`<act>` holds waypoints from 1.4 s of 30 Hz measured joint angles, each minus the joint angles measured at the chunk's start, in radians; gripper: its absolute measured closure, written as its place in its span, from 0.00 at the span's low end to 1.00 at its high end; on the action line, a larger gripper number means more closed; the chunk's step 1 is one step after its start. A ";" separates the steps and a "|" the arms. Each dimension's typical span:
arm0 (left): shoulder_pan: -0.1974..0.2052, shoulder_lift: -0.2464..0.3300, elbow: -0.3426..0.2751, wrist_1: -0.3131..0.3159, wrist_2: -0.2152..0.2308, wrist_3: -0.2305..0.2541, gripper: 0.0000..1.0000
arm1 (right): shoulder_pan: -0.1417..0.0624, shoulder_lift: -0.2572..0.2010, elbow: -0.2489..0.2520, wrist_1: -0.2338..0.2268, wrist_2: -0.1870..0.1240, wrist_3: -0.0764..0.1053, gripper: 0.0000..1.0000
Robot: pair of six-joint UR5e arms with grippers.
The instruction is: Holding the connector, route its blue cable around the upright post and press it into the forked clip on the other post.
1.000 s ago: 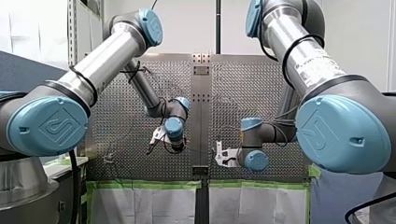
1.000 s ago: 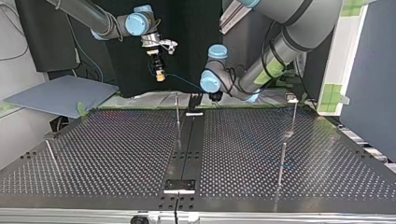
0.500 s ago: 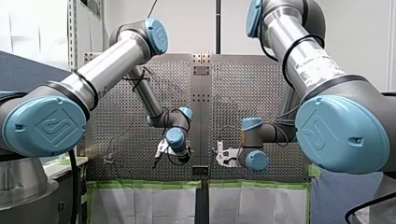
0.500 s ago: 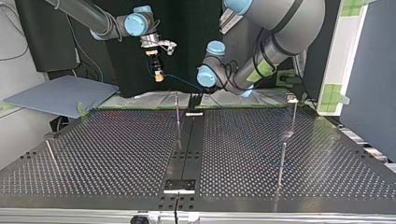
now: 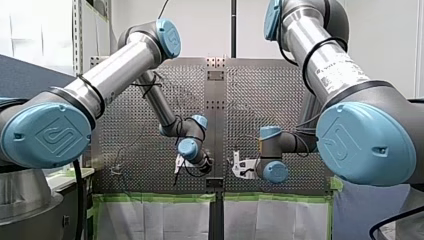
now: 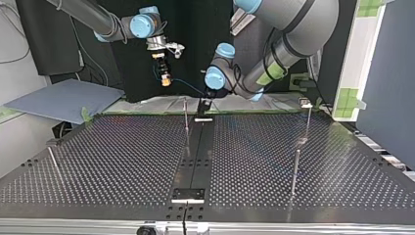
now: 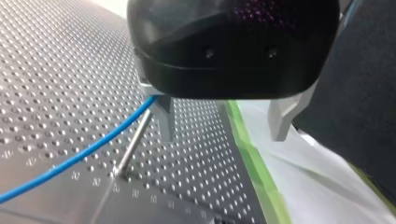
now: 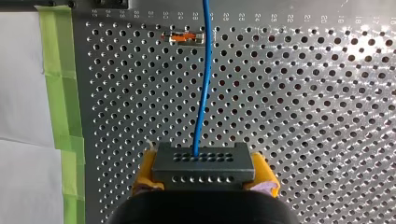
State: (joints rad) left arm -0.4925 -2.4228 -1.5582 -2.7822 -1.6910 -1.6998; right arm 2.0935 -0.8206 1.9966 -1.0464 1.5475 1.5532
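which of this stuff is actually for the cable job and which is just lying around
For the job: connector held in my right gripper, blue cable, upright post, my left gripper.
Lying about: grey board, green tape.

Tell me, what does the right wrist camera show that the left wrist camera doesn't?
Only the right wrist view shows the dark connector clamped between my right claw's yellow pads. Only the left wrist view shows my left claw, open. Both show the blue cable, a thin upright post, the perforated table and green tape.
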 joint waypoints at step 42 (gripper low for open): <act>-0.036 0.000 -0.052 0.165 -0.040 -0.300 0.02 | -0.027 0.043 -0.015 -0.011 0.005 -0.002 0.98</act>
State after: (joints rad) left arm -0.5287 -2.4228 -1.6103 -2.6167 -1.7310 -1.9996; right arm 2.0664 -0.7775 1.9811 -1.0572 1.5528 1.5510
